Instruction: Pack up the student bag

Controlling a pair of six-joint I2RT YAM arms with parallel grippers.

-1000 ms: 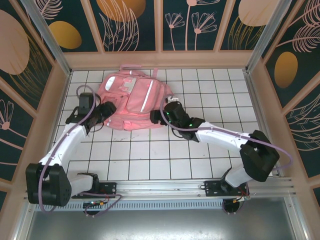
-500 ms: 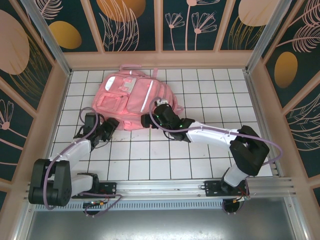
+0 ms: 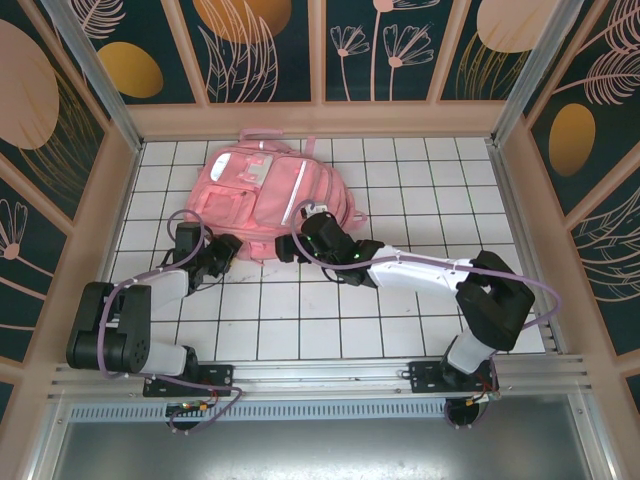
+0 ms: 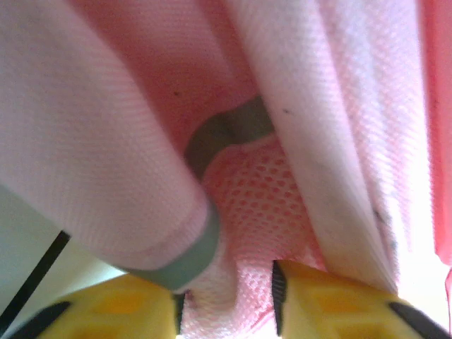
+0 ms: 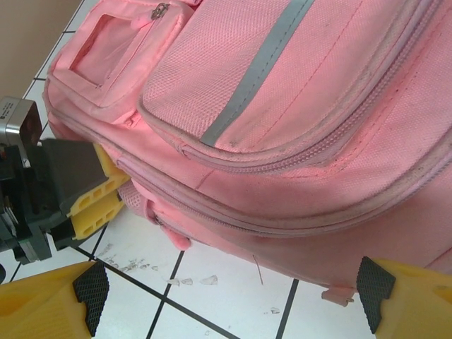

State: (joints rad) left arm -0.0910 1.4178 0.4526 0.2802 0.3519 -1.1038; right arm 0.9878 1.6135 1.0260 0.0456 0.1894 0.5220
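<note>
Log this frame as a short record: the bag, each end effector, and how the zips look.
Bag: pink backpack lying flat on the white tiled table, front pockets facing up
Left arm: left end effector at the bag's near left corner, closed on pink fabric
Right arm: right end effector open at the bag's near edge, holding nothing
Zips: those in the right wrist view look closed
</note>
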